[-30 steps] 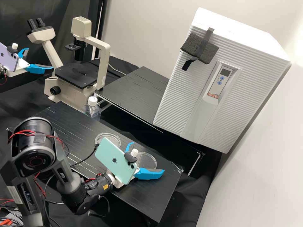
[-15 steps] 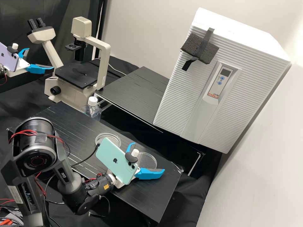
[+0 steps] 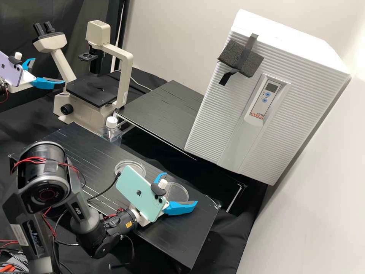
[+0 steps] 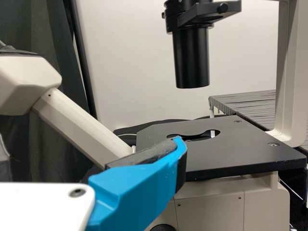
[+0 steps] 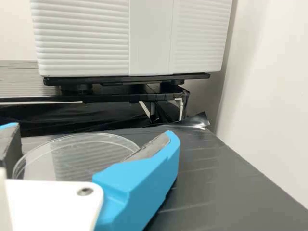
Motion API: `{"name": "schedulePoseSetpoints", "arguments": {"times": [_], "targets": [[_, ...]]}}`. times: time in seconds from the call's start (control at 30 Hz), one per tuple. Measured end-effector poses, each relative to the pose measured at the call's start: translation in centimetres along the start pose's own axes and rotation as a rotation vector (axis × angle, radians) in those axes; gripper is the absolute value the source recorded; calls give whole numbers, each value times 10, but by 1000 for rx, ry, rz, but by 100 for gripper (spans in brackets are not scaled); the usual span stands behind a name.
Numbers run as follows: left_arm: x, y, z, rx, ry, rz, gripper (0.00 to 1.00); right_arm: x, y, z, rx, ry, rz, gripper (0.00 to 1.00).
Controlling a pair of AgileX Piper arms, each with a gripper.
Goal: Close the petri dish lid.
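Observation:
In the high view my right gripper [image 3: 181, 188] is low over the bench, fingers apart, at a clear round petri dish piece [image 3: 177, 193]. From the right wrist view, my right gripper [image 5: 94, 132] has this clear disc [image 5: 84, 154] between its open fingers; whether they touch its rim I cannot tell. A second clear round piece [image 3: 130, 167] lies on the bench, partly behind the phone. Which piece is the lid I cannot tell. At the high view's left edge my left gripper [image 3: 49, 70] stands open, holding nothing; one blue finger [image 4: 137, 192] shows in the left wrist view.
A microscope [image 3: 85, 110] stands behind the bench [image 3: 85, 152], with a bottle [image 3: 111, 131] beside it. A white ribbed incubator [image 3: 262, 99] is at the back right. A dark cable runs from the right arm's phone [image 3: 138, 194] across the bench.
My right gripper has shifted slightly, and its fingers have come a little closer together around the clear disc. The left arm has stayed still.

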Motion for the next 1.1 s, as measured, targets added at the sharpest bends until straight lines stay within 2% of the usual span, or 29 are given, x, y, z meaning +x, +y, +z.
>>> {"name": "schedulePoseSetpoints", "arguments": {"times": [0.13,0.23,0.37,0.5,0.6,0.7,0.8,0.93,1.1], "targets": [[0,0,0,0,0,0,100,0,0,0,16,1,-1,0],[0,0,0,0,0,0,100,-1,2,-1,54,7,6,0],[0,0,0,0,0,0,100,-7,9,-6,125,32,7,0],[0,0,0,0,0,0,100,-13,15,-18,146,92,15,0],[0,0,0,0,0,0,100,-19,13,-33,132,158,12,0],[0,0,0,0,0,0,100,-27,4,-47,120,230,-27,0],[0,0,0,0,0,0,100,-33,-7,-59,92,299,-78,0],[0,0,0,0,0,0,100,-36,-17,-73,10,391,-122,0],[0,0,0,0,0,0,100,-37,-23,-79,-42,433,-141,0]]}}
